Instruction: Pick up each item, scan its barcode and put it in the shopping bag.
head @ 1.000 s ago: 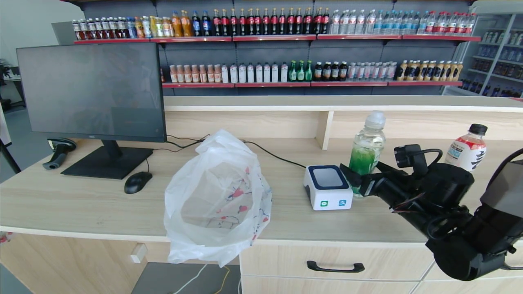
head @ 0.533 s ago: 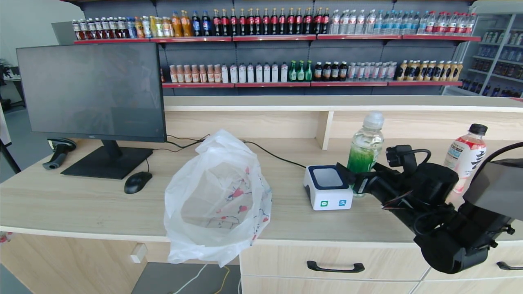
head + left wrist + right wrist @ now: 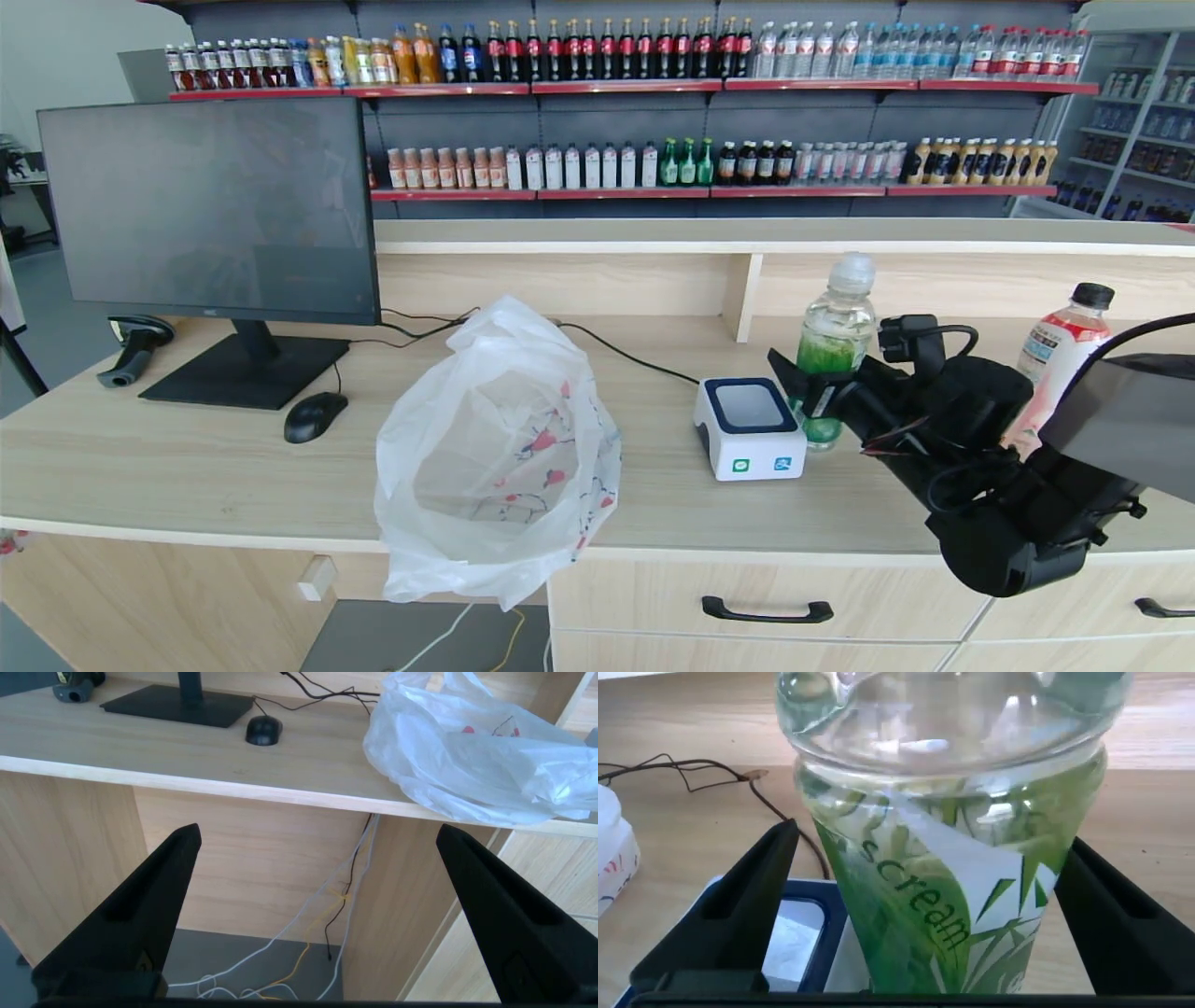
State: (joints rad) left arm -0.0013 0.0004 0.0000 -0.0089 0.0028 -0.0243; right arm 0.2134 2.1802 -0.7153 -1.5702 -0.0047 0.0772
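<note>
Head view: the right gripper (image 3: 810, 385) is at the green-label bottle (image 3: 834, 331), jaws spread wide, one on each side of the lower body. The bottle looks like it's standing on the counter (image 3: 187, 467), just right of the scanner box (image 3: 747, 427). You can't tell if the pads are actually touching it. A pink-label bottle (image 3: 1060, 355) stands further right, partly behind the arm. The shopping bag (image 3: 499, 457) sits left of the scanner box, hanging over the near edge, and it's see-through enough to look empty. So, going by that, nothing's bagged: the first pick is only at the grasp stage, and both bottles need lifting, scanning and dropping in.

Count: two bottles on the counter, one bag, one scanner box. Also one monitor (image 3: 210, 201), one mouse (image 3: 315, 415) and one handheld scanner (image 3: 135, 350), all far left.

Left wrist view: the left gripper (image 3: 318, 833) is in front of the counter's near edge, jaws wide and holding nothing. Ahead of it are the bag (image 3: 476, 751), the mouse (image 3: 263, 730) and some cables (image 3: 336, 915) dangling underneath.

Right wrist view: the green-label bottle (image 3: 943, 859) sits right between the two fingers (image 3: 738, 915), with the scanner box (image 3: 799, 929) just beside it.
</note>
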